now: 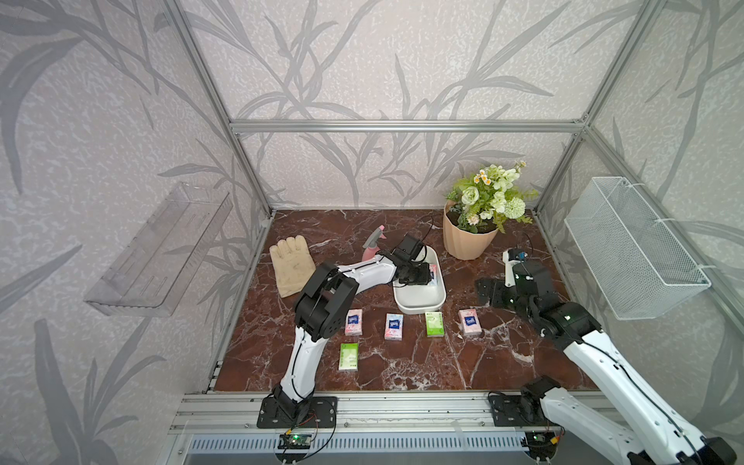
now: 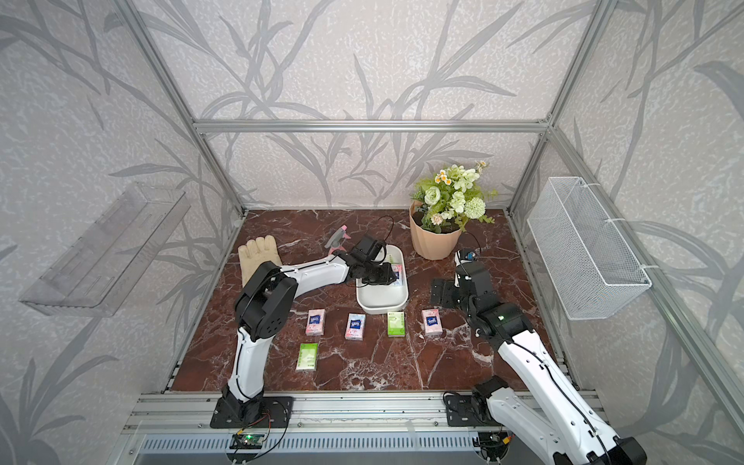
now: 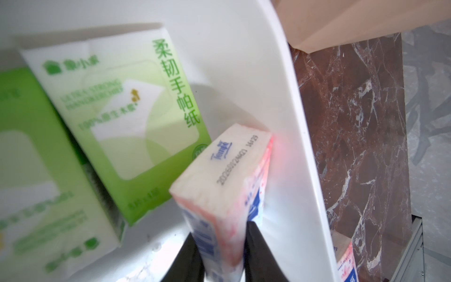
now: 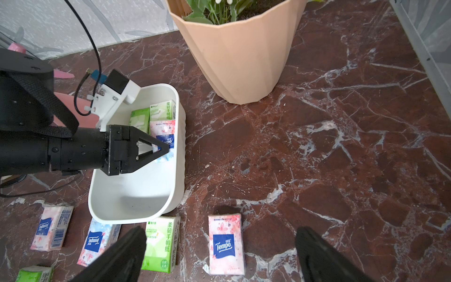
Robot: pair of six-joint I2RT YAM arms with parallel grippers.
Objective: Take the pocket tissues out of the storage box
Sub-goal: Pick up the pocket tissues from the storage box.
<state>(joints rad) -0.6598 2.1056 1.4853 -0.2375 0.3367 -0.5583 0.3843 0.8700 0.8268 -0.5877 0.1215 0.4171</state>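
1. The left gripper [image 4: 163, 149] is pictured at centre left of the right wrist view, reached into the storage box [image 4: 136, 202] and drawn narrow on a pink floral packet [image 4: 163, 133].
2. In the left wrist view, at lower centre, that packet [image 3: 227, 175] is seen pinched across its thin sides by the black fingers [image 3: 258, 256]. It is stood on edge just beside the box wall [image 3: 290, 122], a pose that gives the jaws two flat faces to grip. Whether it has been raised off the box floor cannot be told.
3. Two green packets [image 3: 127, 109] [image 3: 36, 171] are shown left of it, overlapped at the same end of the box and untouched.
4. Five packets are laid flat on the marble tabletop [image 1: 402, 370], at lower centre of a top view, a row of four [image 1: 393, 327] with a green one [image 1: 348, 356] below. They are kept apart from one another, presumably so that each can be set down undisturbed.
5. The right gripper [image 1: 489, 293] is held wide and empty right of centre, near the flower pot [image 1: 469, 241] and well apart from the box, most likely to be kept out of the working arm's way.
6. The task is judged past halfway. A straight upward lift is called for, since the packet could be snagged on the wall.
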